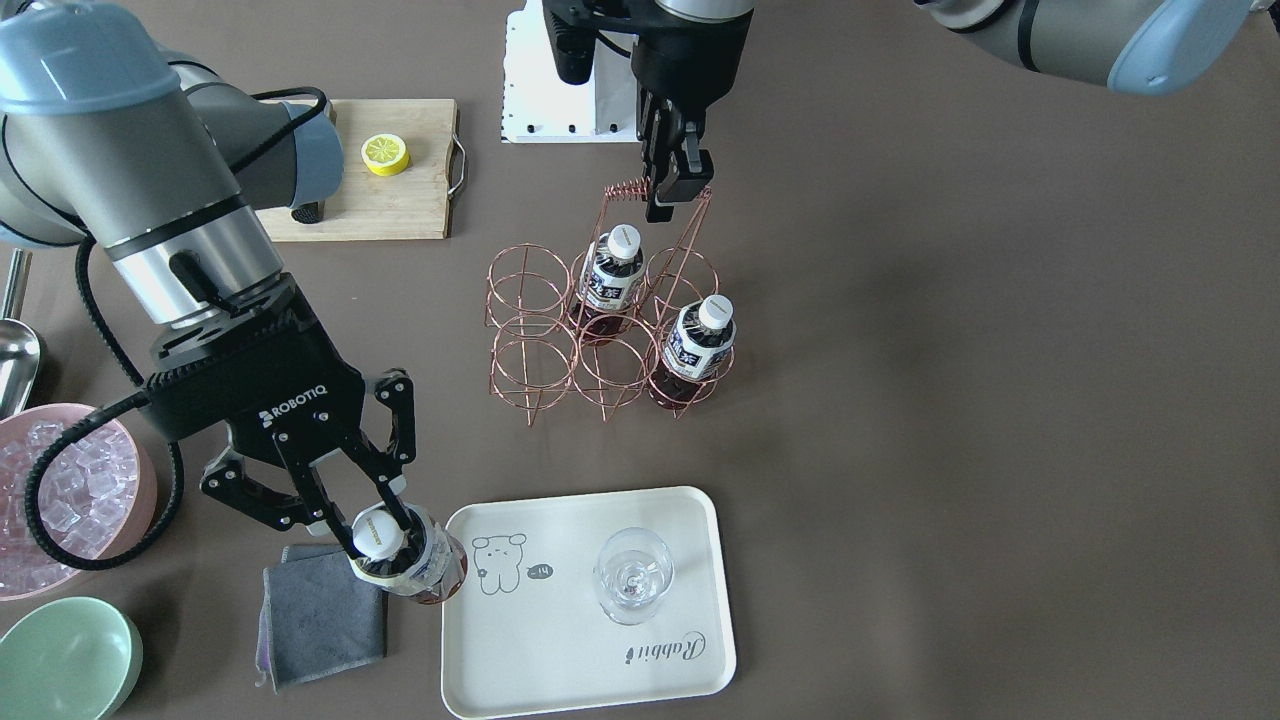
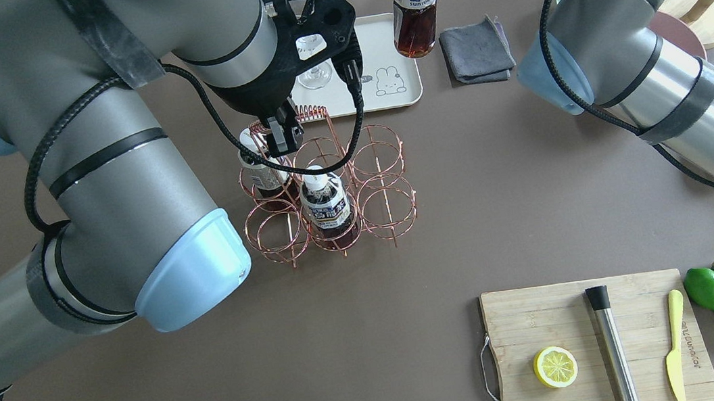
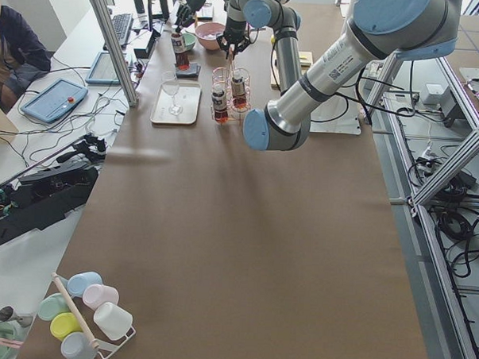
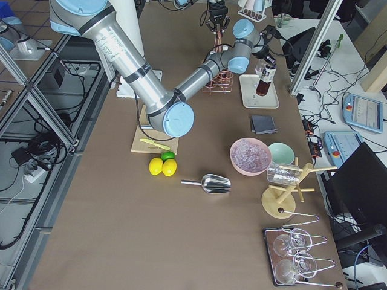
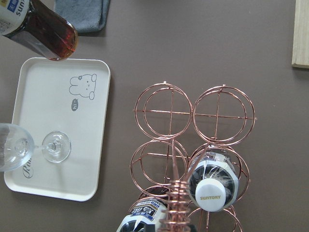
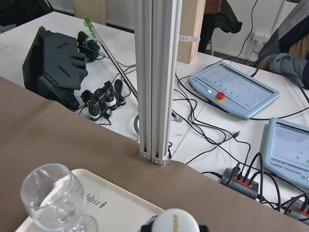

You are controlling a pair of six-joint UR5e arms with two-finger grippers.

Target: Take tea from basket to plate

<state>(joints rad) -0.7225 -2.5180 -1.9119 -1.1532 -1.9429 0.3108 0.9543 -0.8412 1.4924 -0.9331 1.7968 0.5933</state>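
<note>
- Small plastic bottle of dark brown tea (image 1: 428, 572), white-capped, is gripped near the cap by the right gripper (image 1: 385, 540) and held tilted at the edge of the smooth cream rectangular plate (image 1: 560, 665).
- Coiled handle of the rose-gold wire basket (image 1: 533, 345) is pinched by the left gripper (image 1: 668, 190).
- Matte brown tabletop (image 1: 950, 400) is seen underneath.

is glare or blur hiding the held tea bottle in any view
Front-facing view: even light, soft shadows, the tea sharp in the right tool. Right wrist view: only its cap shows, slightly soft, cropped at the bottom edge. Overhead view: clear, top cut by the frame.
</note>
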